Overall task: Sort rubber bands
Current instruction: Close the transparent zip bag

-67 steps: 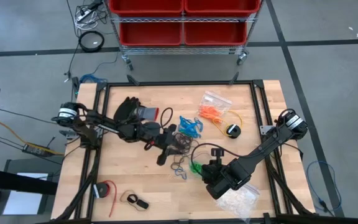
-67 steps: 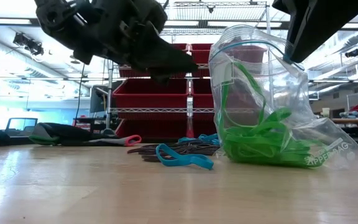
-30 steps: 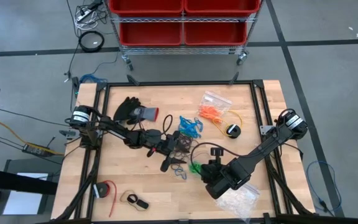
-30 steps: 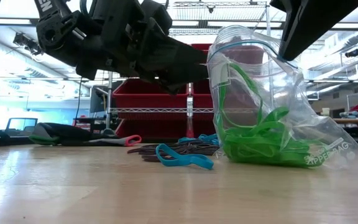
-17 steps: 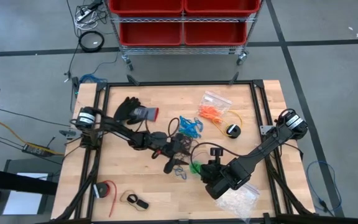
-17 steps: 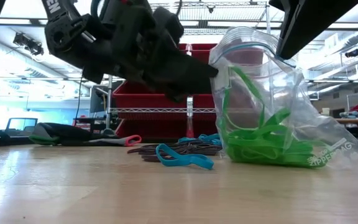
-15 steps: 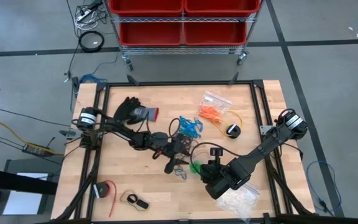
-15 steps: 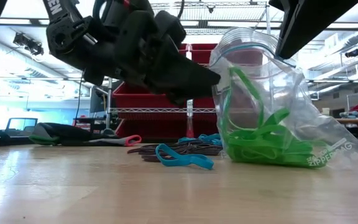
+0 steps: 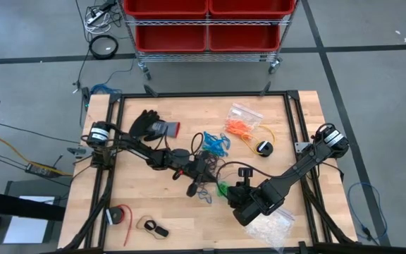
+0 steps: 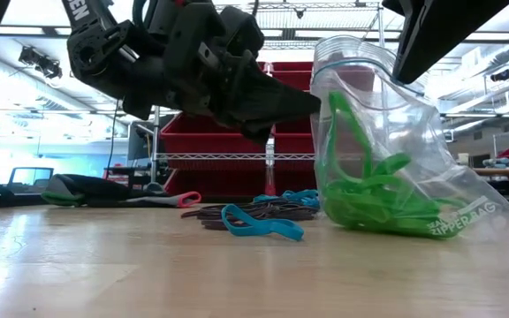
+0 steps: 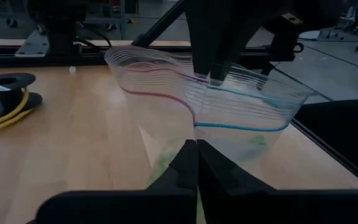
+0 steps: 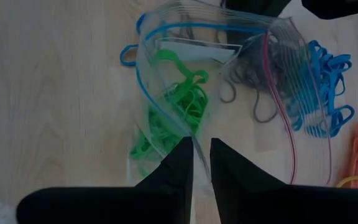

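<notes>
A clear zip bag (image 10: pixel 387 150) stands upright mid-table, apparently pinched at opposite lips so its mouth gapes for loading. The right gripper (image 12: pixel 201 152) grips one lip through a narrow gap; the left gripper (image 11: pixel 196 163), fingers pressed together, clamps the other. Green rubber bands (image 10: pixel 374 199) heap inside the bag. Loose blue bands (image 10: pixel 259 223) and black bands (image 10: pixel 246 210) lie on the wooden table (image 9: pixel 146 201) just beside it.

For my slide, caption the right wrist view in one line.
Right gripper pinches the rim of a clear zip bag holding green rubber bands.
</notes>
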Robot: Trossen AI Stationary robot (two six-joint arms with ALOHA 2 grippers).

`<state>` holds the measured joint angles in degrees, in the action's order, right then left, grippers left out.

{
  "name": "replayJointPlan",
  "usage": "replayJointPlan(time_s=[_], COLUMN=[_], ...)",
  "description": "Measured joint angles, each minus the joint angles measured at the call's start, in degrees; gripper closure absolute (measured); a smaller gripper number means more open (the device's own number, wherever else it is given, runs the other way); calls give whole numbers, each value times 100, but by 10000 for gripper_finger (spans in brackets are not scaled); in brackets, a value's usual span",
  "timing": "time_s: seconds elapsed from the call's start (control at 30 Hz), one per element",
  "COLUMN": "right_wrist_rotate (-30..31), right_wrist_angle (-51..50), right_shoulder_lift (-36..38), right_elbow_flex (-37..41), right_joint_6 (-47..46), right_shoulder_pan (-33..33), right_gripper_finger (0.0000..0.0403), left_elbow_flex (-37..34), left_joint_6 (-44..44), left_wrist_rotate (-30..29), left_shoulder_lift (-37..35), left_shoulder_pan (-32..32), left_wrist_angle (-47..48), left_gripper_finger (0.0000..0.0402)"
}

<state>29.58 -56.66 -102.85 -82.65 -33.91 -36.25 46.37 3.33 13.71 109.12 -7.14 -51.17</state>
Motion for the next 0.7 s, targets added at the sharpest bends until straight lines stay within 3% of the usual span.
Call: replayJointPlan(time_s=[0.5, 0.7], right_wrist_rotate=[263, -657], right_wrist_angle=[-7, -169], right_shoulder_lift=[0, 2], right_elbow_flex=[-310, -472], right_joint_6=[53, -103], right_shoulder_pan=[-70, -88], right_gripper_finger=[365, 371], left_elbow_flex=[-9, -30], left_joint_6=[-6, -7], left_wrist_rotate=[-30, -30], left_shoulder_lift=[0, -293], left_shoulder_pan=[35, 117], left_wrist_angle=[508, 796], left_gripper_finger=[400, 401])
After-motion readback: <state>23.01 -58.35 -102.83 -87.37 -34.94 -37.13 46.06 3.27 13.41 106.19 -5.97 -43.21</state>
